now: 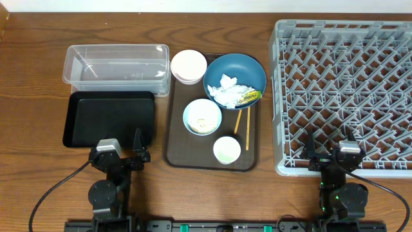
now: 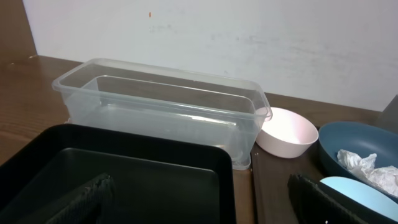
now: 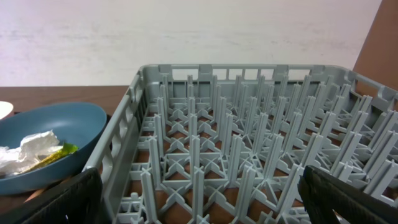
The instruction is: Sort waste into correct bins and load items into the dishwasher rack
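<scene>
This looks like a robotics lab bench: a wood-grain surface (image 1: 32,161) against a bare white wall (image 2: 217,37), two black arm bases (image 1: 106,193) at its near edge, and a grey dishwasher rack (image 1: 341,84).

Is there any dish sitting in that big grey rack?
No, the overhead view shows the grey rack holding only its own upright pegs, with nothing resting among them.
</scene>
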